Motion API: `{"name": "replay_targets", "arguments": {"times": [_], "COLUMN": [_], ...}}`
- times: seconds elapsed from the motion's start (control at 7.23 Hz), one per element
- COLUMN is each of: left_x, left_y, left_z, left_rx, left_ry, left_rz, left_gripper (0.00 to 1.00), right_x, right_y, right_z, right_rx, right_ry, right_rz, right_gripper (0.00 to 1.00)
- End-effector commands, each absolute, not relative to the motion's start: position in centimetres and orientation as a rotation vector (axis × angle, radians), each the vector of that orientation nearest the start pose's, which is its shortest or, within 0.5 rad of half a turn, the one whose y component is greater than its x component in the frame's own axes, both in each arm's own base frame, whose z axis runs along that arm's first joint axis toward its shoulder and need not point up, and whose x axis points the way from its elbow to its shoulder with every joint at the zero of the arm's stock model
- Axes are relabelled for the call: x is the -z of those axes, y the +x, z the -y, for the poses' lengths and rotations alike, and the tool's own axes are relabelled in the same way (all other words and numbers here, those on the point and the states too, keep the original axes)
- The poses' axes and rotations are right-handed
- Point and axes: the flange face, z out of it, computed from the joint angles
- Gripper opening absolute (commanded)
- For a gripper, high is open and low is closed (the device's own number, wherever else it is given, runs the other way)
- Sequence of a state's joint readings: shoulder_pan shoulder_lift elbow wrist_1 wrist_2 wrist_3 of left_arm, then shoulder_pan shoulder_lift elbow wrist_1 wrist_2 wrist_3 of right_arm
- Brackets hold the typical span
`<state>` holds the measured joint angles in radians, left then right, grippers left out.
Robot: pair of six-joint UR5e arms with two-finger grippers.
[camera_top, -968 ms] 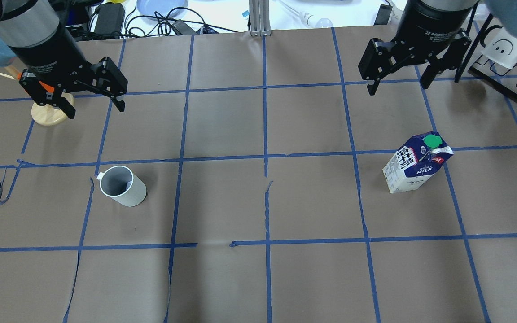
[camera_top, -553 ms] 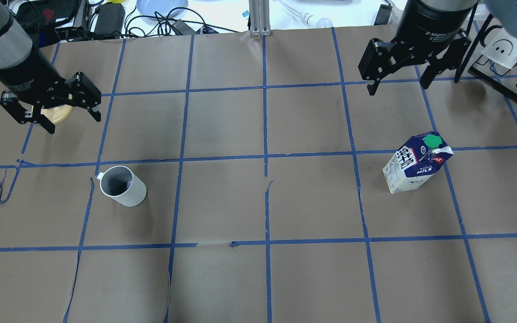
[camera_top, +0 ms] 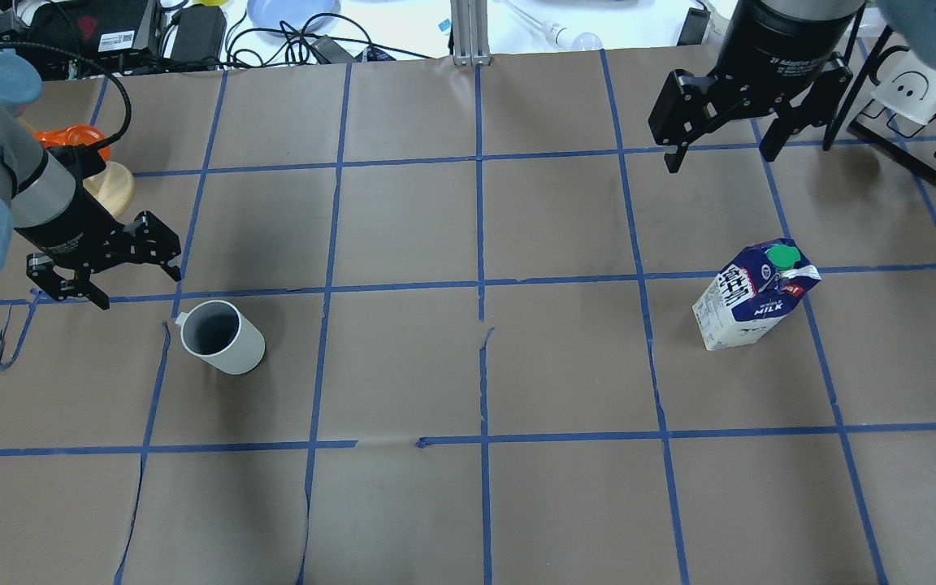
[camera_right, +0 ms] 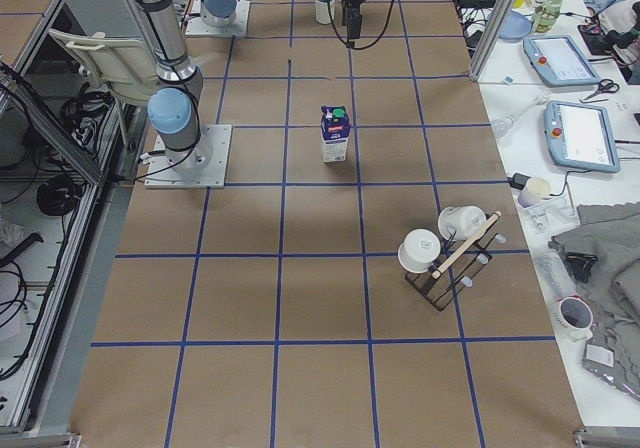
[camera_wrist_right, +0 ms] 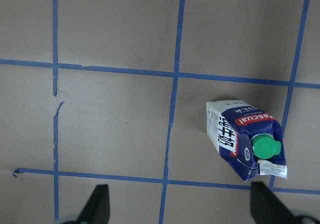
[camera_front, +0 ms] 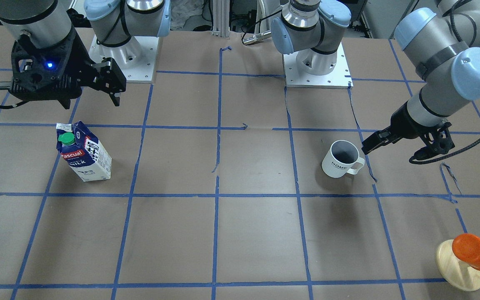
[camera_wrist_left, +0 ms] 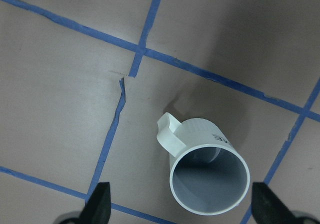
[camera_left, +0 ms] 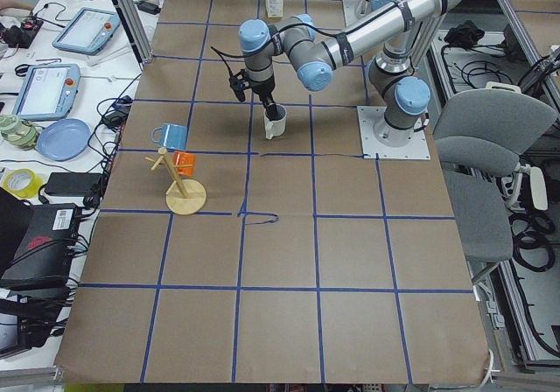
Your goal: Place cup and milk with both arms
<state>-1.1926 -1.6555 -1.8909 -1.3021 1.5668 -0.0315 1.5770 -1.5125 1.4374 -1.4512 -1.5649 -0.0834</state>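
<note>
The white cup [camera_top: 222,337] stands upright left of centre, handle toward my left gripper; it also shows in the front view [camera_front: 340,159] and the left wrist view [camera_wrist_left: 210,179]. My left gripper [camera_top: 140,291] is open and empty, higher than the cup, off its handle side and apart from it. The blue and white milk carton [camera_top: 752,305] with green cap stands upright at the right, also in the front view [camera_front: 83,152] and the right wrist view [camera_wrist_right: 245,139]. My right gripper [camera_top: 720,161] is open and empty, high above the table, beyond the milk.
An orange cup on a round wooden stand [camera_top: 78,142] sits behind my left arm. A black wire rack with white mugs [camera_top: 915,106] stands at the far right. Cables and a blue plate [camera_top: 293,12] lie past the far edge.
My left gripper has moved from over the wooden stand toward the cup and lower, still open. The right arm, cup and milk have not moved.
</note>
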Motion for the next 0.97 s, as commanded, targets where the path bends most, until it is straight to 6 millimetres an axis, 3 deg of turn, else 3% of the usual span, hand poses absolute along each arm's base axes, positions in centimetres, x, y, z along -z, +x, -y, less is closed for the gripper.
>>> {"name": "replay_targets", "arguments": {"times": [0.0,0.41,0.55,0.69,0.83], "left_x": [-28.6,-24.9,-24.0,-23.3,-22.8], "left_y": [5.2,5.3,5.2,5.2,5.2], "left_z": [49.0,49.3,49.4,49.4,49.4], "left_rx": [-0.320,-0.436,-0.465,-0.495,-0.507], "left_ry": [-0.680,-0.702,-0.705,-0.706,-0.711], "left_rz": [-3.090,-3.085,-3.090,-3.086,-3.088], "left_gripper": [1.00,1.00,1.00,1.00,0.93], "right_x": [-51.2,-51.0,-49.8,-47.1,-45.0], "right_y": [13.7,13.4,13.3,10.8,8.7], "right_z": [51.0,51.3,52.2,54.2,54.9], "right_rx": [-0.069,-0.072,-0.104,-0.199,-0.262], "right_ry": [-0.139,-0.135,-0.138,-0.178,-0.244], "right_rz": [-3.130,-3.133,-3.142,-3.248,-3.264], "right_gripper": [1.00,1.00,1.00,1.00,1.00]}}
